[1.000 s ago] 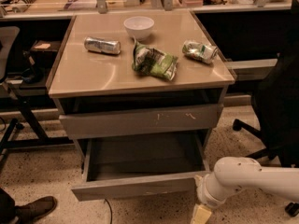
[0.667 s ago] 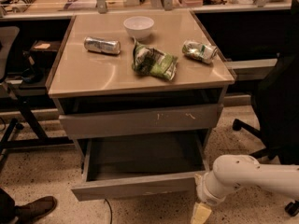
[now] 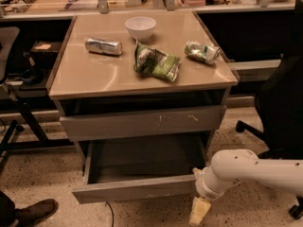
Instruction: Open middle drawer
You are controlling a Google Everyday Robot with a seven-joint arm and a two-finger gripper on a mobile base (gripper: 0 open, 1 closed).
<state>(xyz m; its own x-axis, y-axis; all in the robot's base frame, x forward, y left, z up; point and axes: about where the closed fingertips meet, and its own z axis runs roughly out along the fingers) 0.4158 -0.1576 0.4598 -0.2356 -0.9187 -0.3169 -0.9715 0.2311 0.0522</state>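
The table [image 3: 94, 74] fills the middle, its tan top smooth and glossy with square edges. Below it sits a taller grey drawer front [image 3: 142, 123], flat, with pale scratches. Under that, at 6 o'clock, the middle drawer [image 3: 135, 189] stands pulled out, a shallow matt grey box with a plain front, faintly chipped along the lower edge.

A rounded white arm [image 3: 251, 169] enters from 4 o'clock; its pale gripper [image 3: 199, 211] hangs at 5 o'clock, just beside the open drawer's right front corner; it is wide open. A black chair [image 3: 284, 103] stands at 3 o'clock.

On top lie a crinkled green bag [image 3: 157, 63], a silver can [image 3: 103, 46] on its side, a crushed can [image 3: 202, 51] near the right edge, and a round white bowl [image 3: 140, 26] at 12 o'clock.

Compared with a second ago, the drawer is equally far out, and arm and gripper sit almost where they were.

Speckled floor [image 3: 42, 174] lies open at 8 o'clock; a brown shoe [image 3: 35, 211] sits at 7 o'clock.
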